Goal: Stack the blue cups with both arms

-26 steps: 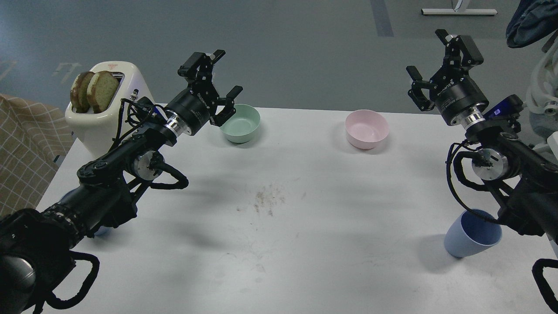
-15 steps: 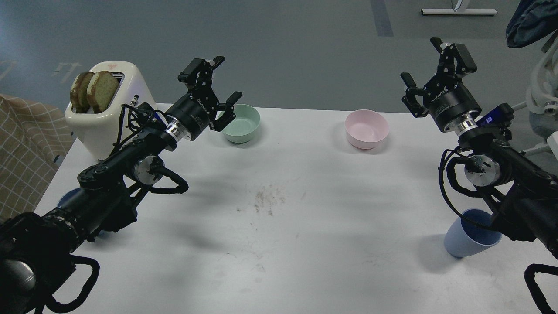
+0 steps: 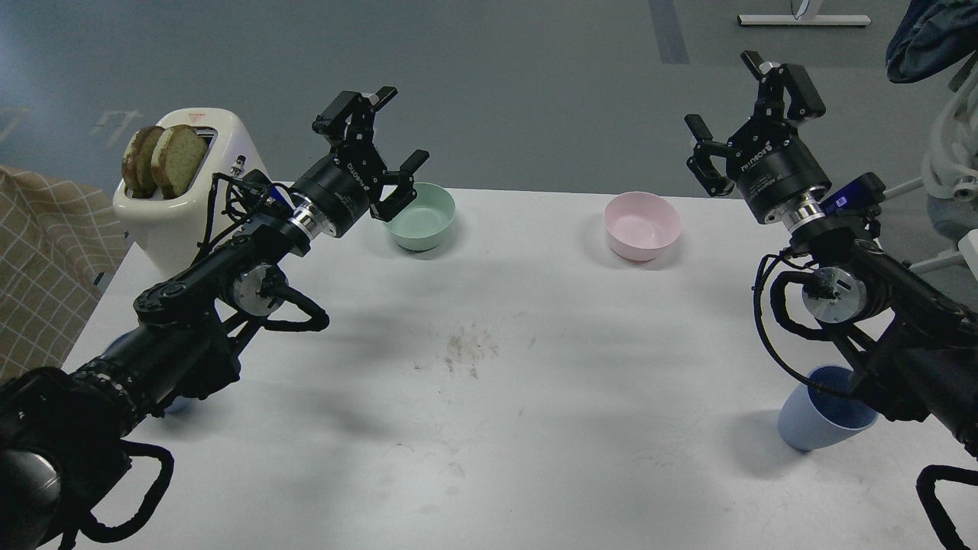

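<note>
Table (image 3: 535, 428) fills the middle. Toaster (image 3: 187, 179) on its far left corner, two bread slices (image 3: 164, 159) standing in the slots. Two bowls along the far edge: one bowl (image 3: 420, 216) left of centre, other bowl (image 3: 642, 225) right of centre, well apart. Left gripper (image 3: 382, 149) raised just left of the first bowl; right gripper (image 3: 737, 103) raised to the right of the second, over the far right edge. One cup (image 3: 821, 416) upright near the right front, partly behind the right arm. Second cup (image 3: 177, 403) at the left edge, mostly hidden under the left arm. Cloth (image 3: 46, 260) off the table's left side.
</note>
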Controlling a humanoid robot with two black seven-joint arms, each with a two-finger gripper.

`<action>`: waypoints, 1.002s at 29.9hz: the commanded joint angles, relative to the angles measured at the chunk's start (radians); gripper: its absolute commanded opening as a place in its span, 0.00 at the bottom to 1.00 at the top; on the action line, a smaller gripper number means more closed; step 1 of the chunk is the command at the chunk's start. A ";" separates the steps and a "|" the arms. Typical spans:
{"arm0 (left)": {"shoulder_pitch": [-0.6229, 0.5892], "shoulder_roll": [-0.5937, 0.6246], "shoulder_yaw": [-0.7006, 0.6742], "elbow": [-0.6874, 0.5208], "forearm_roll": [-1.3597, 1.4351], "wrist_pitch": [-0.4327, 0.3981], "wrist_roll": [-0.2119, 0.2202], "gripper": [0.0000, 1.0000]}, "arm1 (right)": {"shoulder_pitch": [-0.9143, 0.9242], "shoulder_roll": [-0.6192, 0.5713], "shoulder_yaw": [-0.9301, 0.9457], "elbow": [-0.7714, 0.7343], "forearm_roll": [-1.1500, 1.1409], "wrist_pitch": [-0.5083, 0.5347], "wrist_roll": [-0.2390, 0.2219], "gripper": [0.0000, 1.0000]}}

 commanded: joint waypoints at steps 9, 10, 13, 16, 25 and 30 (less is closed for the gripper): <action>-0.001 -0.002 -0.042 -0.025 0.000 0.000 0.006 0.98 | 0.001 -0.040 0.005 0.062 0.001 -0.047 0.000 1.00; -0.001 -0.002 -0.042 -0.028 0.000 0.000 0.007 0.98 | 0.001 -0.040 0.013 0.062 0.001 -0.052 0.000 1.00; -0.001 -0.002 -0.042 -0.034 0.000 0.000 0.008 0.98 | 0.001 -0.040 0.025 0.062 0.001 -0.056 0.000 1.00; -0.001 -0.002 -0.042 -0.035 0.000 0.000 0.008 0.98 | 0.001 -0.040 0.025 0.062 0.001 -0.058 0.000 1.00; -0.001 -0.007 -0.042 -0.035 0.000 0.000 0.009 0.98 | 0.001 -0.040 0.025 0.065 0.001 -0.058 0.000 1.00; -0.001 -0.008 -0.042 -0.035 0.000 0.000 0.009 0.98 | 0.001 -0.040 0.025 0.068 0.001 -0.058 0.000 1.00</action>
